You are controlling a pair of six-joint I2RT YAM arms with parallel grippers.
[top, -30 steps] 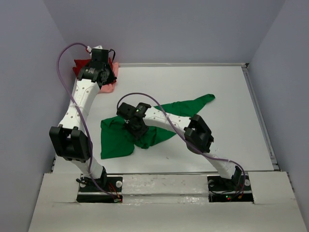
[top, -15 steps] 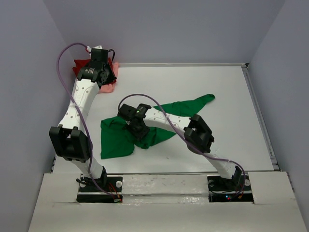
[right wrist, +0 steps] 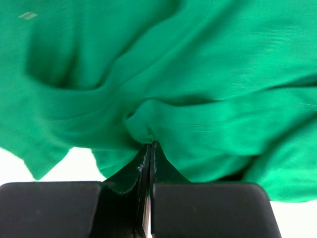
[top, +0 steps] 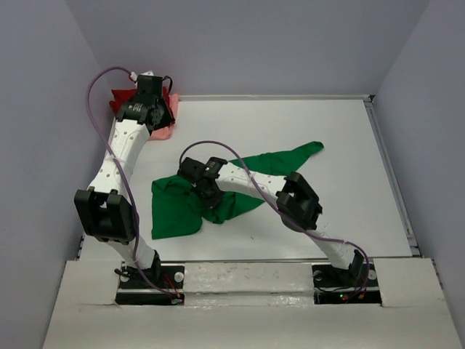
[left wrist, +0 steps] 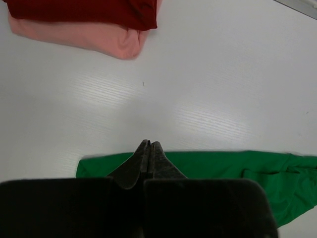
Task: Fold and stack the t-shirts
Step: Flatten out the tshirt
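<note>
At the tabletop's [top: 327, 131] far left corner, seen from above, you find the left gripper [top: 150, 109] over the dark red t-shirt [top: 120, 102] and salmon pink t-shirt [top: 164, 132]. The green t-shirt [top: 174, 214] sprawls near the centre under the right gripper [top: 205, 193]. Left wrist view: jaws together, empty; red lies on pink. Right wrist view: jaws clamped on a green fold.

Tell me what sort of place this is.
Probably a lab robot test cell: a white table boxed in by grey walls, the left arm and right arm bolted at its near edge, a green t-shirt as workpiece.
</note>
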